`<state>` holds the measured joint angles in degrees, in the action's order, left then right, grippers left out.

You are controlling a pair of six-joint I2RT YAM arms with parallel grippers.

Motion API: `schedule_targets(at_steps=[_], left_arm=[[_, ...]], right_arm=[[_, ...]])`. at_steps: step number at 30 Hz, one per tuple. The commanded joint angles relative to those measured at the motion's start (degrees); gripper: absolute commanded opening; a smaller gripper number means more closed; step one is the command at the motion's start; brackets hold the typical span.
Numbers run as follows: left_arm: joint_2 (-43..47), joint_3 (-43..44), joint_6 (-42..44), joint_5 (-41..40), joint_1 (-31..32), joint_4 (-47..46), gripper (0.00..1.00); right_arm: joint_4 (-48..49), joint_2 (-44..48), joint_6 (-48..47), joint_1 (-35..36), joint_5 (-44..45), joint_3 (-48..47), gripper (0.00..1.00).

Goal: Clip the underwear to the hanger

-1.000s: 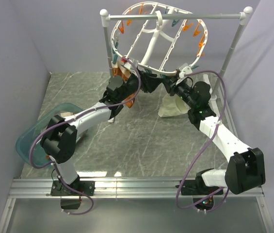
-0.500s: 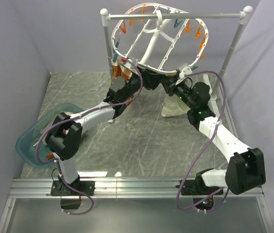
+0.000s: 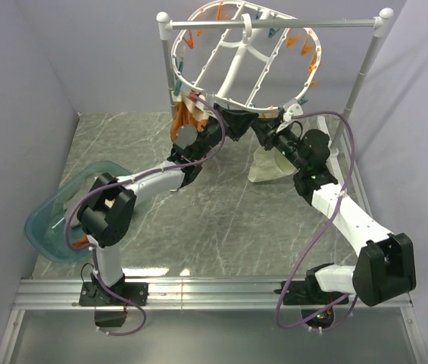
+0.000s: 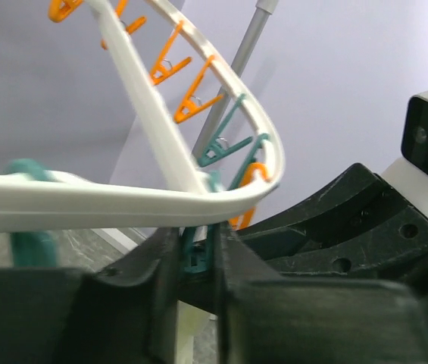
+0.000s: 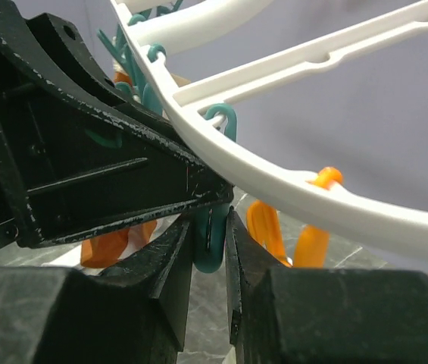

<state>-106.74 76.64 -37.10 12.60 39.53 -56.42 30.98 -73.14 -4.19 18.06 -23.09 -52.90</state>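
Teal tub, lower left, contents unclear. The hanger is tilted with its near rim low and its long axis across the frame. Your left gripper and right gripper each pinch a teal clip.

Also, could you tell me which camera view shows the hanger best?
The top external view: nearly the whole hanger shows there, with its oval ring, struts and hook. The left wrist view shows a curved stretch of its rim with clips and a strut; the right wrist view shows rim and struts close up.
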Motion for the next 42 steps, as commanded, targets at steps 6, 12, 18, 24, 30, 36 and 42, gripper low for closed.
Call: schedule_targets(at_steps=[6, 12, 18, 24, 30, 36, 42], left_arm=[[-0.5, 2.9, -3.2, -1.7, 0.1, -3.3, 0.0], [0.3, 1.8, -2.7, 0.5, -0.2, -2.3, 0.0], [0.4, 2.2, -2.5, 1.0, -0.3, -1.7, 0.0], [0.1, 3.4, -2.5, 1.6, -0.8, -1.1, 0.0], [0.3, 4.0, -3.2, 3.2, -1.1, 0.0, 0.0], [1.2, 3.3, -4.0, 5.1, -1.7, 0.5, 0.0], [1.1, 3.2, -4.4, 6.5, -2.1, 0.8, 0.0]], right_arm=[[-0.4, 2.2, 1.8, 2.2, -7.6, 0.3, 0.03], [-5.0, 4.6, 0.7, 1.3, -6.6, 1.7, 0.37], [-11.5, 10.8, 0.8, -2.0, -7.8, 5.6, 0.51], [-15.6, 20.6, 3.8, -6.8, -8.1, 13.7, 0.54], [-24.6, 24.4, -3.1, -19.4, -16.7, 18.3, 0.55], [-37.4, 15.5, -20.7, -32.1, -28.7, 12.3, 0.52], [-41.0, 3.5, -32.2, -38.1, -32.8, 7.4, 0.4]])
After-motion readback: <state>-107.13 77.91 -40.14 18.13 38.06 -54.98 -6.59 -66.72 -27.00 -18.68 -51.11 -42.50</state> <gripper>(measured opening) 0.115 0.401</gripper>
